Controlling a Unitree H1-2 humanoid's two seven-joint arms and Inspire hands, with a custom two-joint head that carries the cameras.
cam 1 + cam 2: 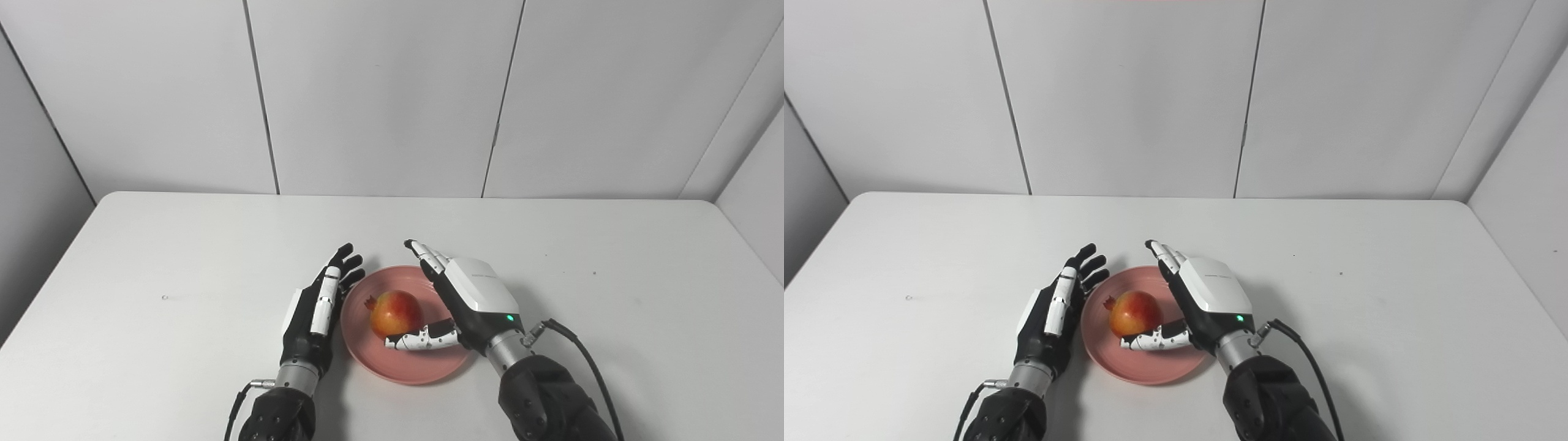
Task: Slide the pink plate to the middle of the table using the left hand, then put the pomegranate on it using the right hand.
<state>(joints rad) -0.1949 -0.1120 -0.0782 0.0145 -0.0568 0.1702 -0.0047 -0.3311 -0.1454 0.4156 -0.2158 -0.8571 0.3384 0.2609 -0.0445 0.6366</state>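
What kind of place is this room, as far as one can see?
Probably a robot test booth, not a home: a bare white table closed in by plain grey panel walls, holding only a pink plate with a pomegranate.

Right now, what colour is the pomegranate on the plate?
The pomegranate is red shading to yellow-orange; the left eye view shows it best.

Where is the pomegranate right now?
In both views, the pomegranate sits on the pink plate near the table's front middle, between the left robot hand and the open right robot hand.
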